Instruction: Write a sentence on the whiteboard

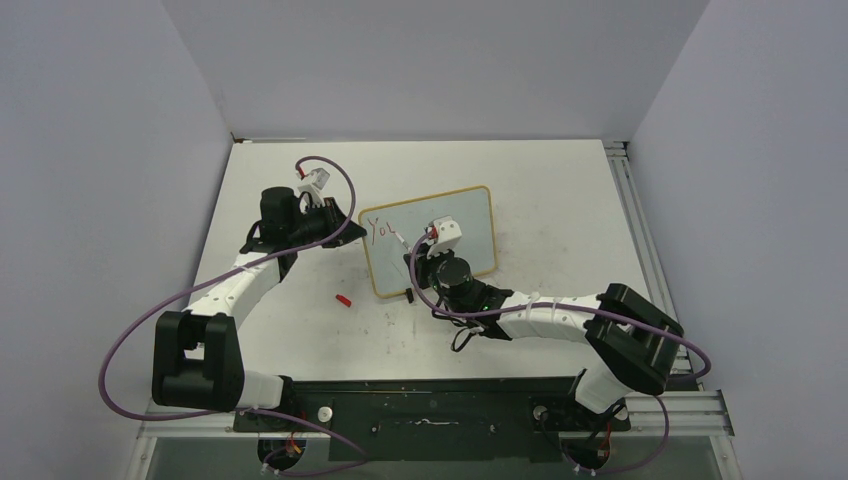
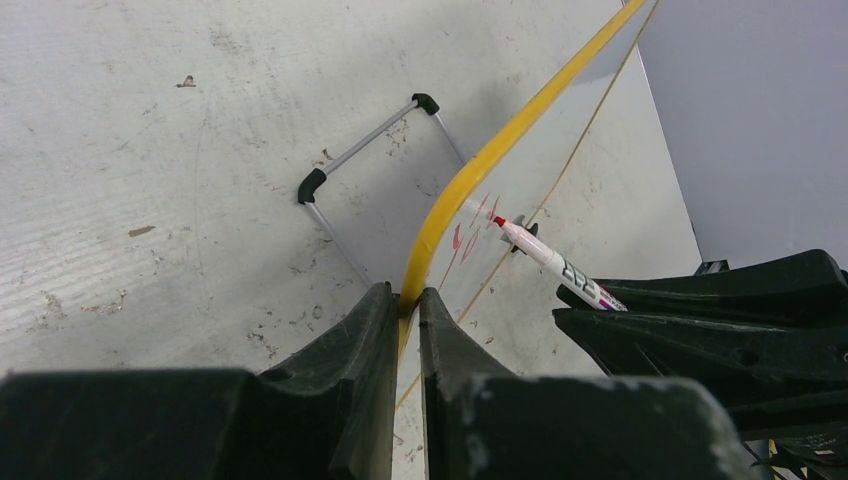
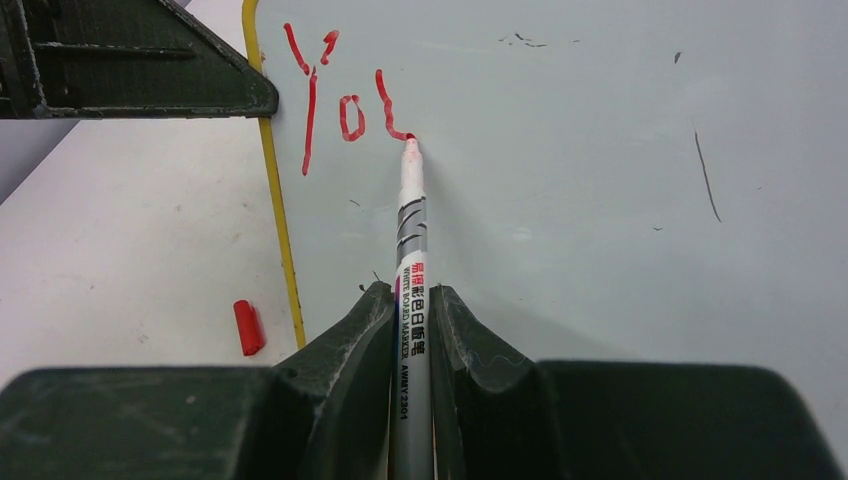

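The whiteboard [image 1: 470, 215] stands tilted on the table, with a tan frame edge [image 2: 500, 145] and a white face [image 3: 560, 180]. My left gripper [image 1: 347, 220] [image 2: 405, 300] is shut on the board's left frame edge. My right gripper [image 1: 420, 252] [image 3: 412, 295] is shut on a white marker [image 3: 412, 240] [image 2: 550, 262]. The marker's red tip touches the board. The sentence [image 3: 340, 100] [image 1: 381, 229] reads "Yo" in red, followed by a curved stroke that ends at the tip.
A red marker cap [image 1: 343, 299] [image 3: 248, 327] lies on the table just left of the board's lower corner. The board's wire stand with two black feet [image 2: 312, 185] rests behind it. Faint dark scuffs [image 3: 705, 180] mark the board's right part.
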`<state>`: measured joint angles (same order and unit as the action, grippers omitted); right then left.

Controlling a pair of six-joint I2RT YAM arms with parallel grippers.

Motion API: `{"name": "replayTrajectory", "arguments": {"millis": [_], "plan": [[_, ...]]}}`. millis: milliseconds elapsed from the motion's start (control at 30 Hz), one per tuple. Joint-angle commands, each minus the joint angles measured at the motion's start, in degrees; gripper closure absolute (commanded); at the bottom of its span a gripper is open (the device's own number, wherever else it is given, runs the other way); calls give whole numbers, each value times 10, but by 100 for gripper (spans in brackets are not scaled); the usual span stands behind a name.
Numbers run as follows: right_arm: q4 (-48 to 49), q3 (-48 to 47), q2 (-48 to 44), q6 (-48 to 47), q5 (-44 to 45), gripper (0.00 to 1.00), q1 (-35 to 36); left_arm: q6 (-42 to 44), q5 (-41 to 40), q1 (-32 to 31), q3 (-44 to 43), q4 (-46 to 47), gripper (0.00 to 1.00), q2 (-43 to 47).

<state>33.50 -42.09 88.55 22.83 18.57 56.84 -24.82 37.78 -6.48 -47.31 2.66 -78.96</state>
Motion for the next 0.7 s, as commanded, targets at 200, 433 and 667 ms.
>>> {"name": "replayTrajectory", "arguments": {"millis": [200, 433, 667], "plan": [[9, -31, -11, -23, 25, 95, -10, -1, 11, 4, -18, 18, 100, 17], [15, -41, -4, -27, 22, 95, -15, -1, 11, 4, -18, 17, 100, 17], [14, -38, 1, -24, 16, 95, -19, -1, 11, 4, -19, 18, 100, 15]]}}
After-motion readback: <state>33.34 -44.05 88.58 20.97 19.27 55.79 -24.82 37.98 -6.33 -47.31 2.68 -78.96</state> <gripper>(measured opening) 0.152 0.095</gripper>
